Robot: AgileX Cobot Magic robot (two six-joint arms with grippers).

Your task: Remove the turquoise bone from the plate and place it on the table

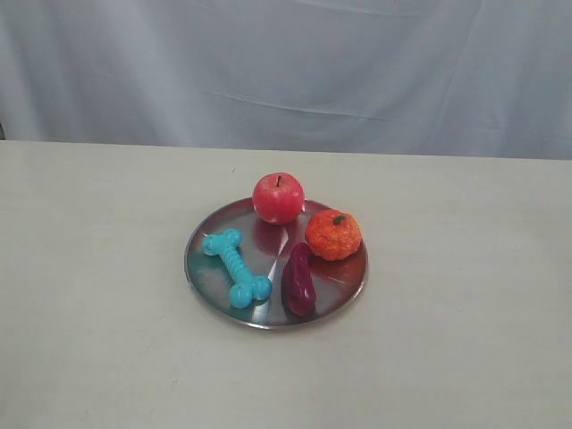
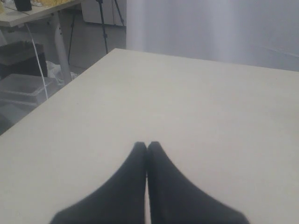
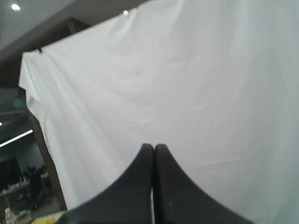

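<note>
bone toy [image 1: 236,268] of turquoise rubber, ribbed along the shaft and knobbed at both ends, lies flat on the left half of the round shiny silver metal plate [image 1: 207,284]. its long axis runs on a diagonal: one lobed end points toward the far left rim, the other toward the near middle of the plate, close to the front edge. just beside that near end lies a dark magenta, elongated toy [image 1: 299,280], apart from the bone toy by a narrow gap. at the far rim sits a glossy red apple [image 1: 278,197], and to the right of it a bumpy orange pumpkin toy [image 1: 333,234], close to the magenta toy's far tip. the plate rests near the middle of the cream matte table [image 1: 89,313], with a pale grey-blue cloth backdrop [image 1: 286,71] behind. the left gripper [image 2: 147,145] is clenched, its dark fingertips pressed together above bare tabletop. the right gripper [image 3: 153,147] is likewise clenched on nothing, aimed at the pale cloth.
</note>
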